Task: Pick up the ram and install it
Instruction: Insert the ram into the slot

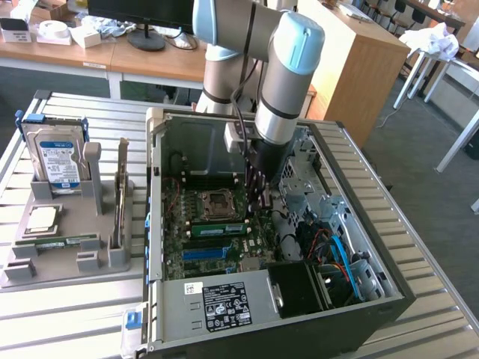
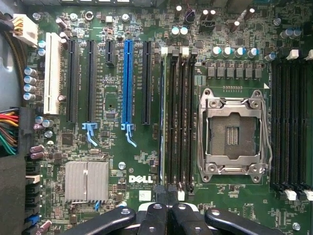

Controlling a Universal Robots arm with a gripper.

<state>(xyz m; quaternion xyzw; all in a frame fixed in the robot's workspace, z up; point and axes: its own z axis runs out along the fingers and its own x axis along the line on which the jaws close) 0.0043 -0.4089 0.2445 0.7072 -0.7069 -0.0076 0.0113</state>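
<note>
While claw (image 2: 168, 208) clenched over ram (image 2: 172, 122) | motherboard (image 2: 112, 161) reads DELL

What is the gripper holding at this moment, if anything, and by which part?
Nothing, as far as the views show. The gripper is shut with no object visible between its fingers, low over the motherboard's memory slots. A green ram stands edge-up on the motherboard beside it.
</note>
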